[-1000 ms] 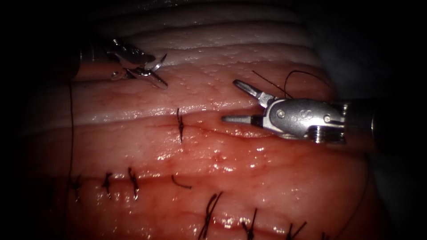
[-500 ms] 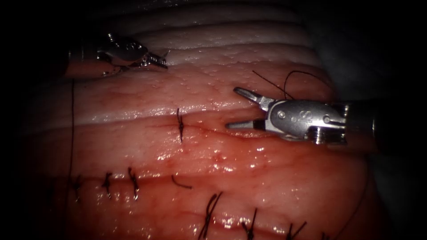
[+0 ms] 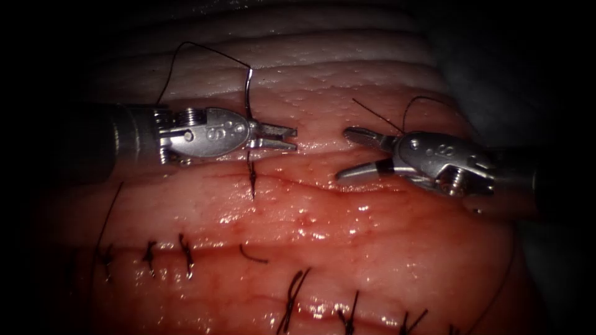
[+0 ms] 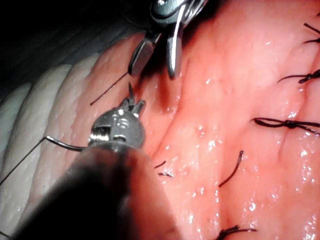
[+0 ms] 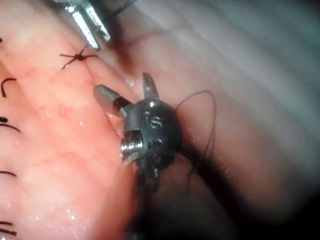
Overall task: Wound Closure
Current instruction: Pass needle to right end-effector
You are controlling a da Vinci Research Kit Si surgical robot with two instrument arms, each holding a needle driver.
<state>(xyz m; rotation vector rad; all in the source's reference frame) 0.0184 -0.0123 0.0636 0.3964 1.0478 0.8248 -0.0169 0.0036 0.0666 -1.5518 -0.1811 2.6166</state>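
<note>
We saw the needle (image 3: pixel 248 93) standing clear of the tissue (image 3: pixel 323 229), gripped low on its curve in the closed jaws of our left tool (image 3: pixel 273 136), thread (image 3: pixel 198 53) trailing from its top. One stitch (image 3: pixel 251 177) crossed the cut (image 3: pixel 323 186); rightward it gaped unstitched. Our right tool (image 3: pixel 357 155) hovered there, jaws apart, empty, loose thread loops (image 3: pixel 416 105) behind it

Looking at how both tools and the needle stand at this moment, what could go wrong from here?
1. The left tool grips the needle with the jaws, the curve rising free above the tissue; it could twist or slip in the grip.
2. The thread arcs loosely behind the left tool and may snag.
3. The right tool, open and empty, hovers near the cut and might scrape it.
</note>
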